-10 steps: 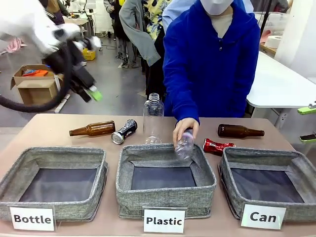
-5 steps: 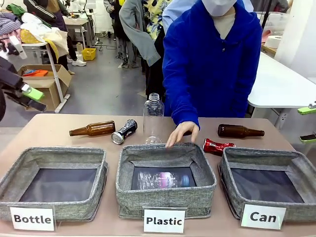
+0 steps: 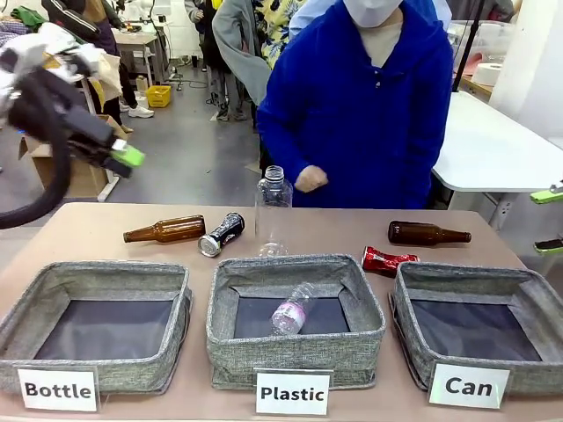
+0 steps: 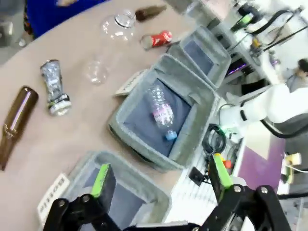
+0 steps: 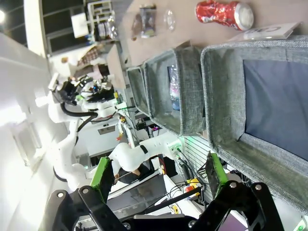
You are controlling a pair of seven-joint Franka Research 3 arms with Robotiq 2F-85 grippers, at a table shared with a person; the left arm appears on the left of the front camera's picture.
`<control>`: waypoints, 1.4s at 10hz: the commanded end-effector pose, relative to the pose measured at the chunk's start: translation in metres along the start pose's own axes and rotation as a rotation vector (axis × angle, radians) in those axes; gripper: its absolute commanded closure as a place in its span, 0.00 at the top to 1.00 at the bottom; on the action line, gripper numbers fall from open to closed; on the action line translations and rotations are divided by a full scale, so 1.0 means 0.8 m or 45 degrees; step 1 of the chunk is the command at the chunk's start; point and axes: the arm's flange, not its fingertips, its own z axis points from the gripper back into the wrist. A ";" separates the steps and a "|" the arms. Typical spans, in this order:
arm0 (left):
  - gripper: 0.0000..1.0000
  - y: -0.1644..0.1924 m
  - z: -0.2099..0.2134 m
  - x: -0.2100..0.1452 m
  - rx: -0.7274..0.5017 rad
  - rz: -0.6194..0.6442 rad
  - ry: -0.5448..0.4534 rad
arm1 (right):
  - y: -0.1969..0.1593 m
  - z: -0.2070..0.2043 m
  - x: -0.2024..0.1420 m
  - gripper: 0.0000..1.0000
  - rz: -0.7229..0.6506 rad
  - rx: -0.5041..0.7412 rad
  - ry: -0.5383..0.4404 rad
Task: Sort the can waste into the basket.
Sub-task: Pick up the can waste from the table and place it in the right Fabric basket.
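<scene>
The black can (image 3: pixel 222 234) lies on its side behind the middle bin, seen from the left wrist as the black can (image 4: pixel 54 86). Behind the Can basket's left corner rests the crushed red can (image 3: pixel 385 260), the same red can (image 4: pixel 156 39) (image 5: pixel 224 12) in both wrist views. The grey Can basket (image 3: pixel 413 325) (image 5: pixel 216 96) stands at the front right with nothing inside. My left gripper (image 3: pixel 121 163) (image 4: pixel 161 175) hangs open high above the table's left end. My right gripper (image 3: pixel 549 220) (image 5: pixel 159 173) is open at the right edge, above the Can basket's side.
A clear plastic bottle (image 3: pixel 290 309) lies in the Plastic bin (image 3: pixel 295 352). The Bottle bin (image 3: pixel 26 308) is at the front left. Two brown bottles (image 3: pixel 164 230) (image 3: pixel 428 234) and an upright clear bottle (image 3: pixel 273 211) stand behind the bins. The person's hand (image 3: pixel 310 178) is raised.
The person dropped a clear bottle into the Plastic bin and pulled the hand back up. My left arm swung about at the upper left.
</scene>
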 end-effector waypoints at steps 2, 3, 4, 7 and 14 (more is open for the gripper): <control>1.00 -0.013 -0.088 0.053 0.313 -0.002 0.222 | 0.003 -0.001 -0.001 1.00 0.023 0.031 -0.008; 1.00 -0.012 -0.120 0.068 0.375 -0.005 0.226 | 0.003 -0.001 -0.001 1.00 0.023 0.031 -0.008; 1.00 -0.009 -0.148 0.078 0.429 0.007 0.208 | 0.003 -0.001 -0.001 1.00 0.023 0.031 -0.008; 1.00 0.034 -0.237 0.094 0.589 -0.010 0.218 | 0.003 -0.001 -0.001 1.00 0.023 0.031 -0.008; 1.00 0.078 -0.272 0.085 0.597 0.017 0.252 | 0.003 -0.001 -0.001 1.00 0.023 0.031 -0.008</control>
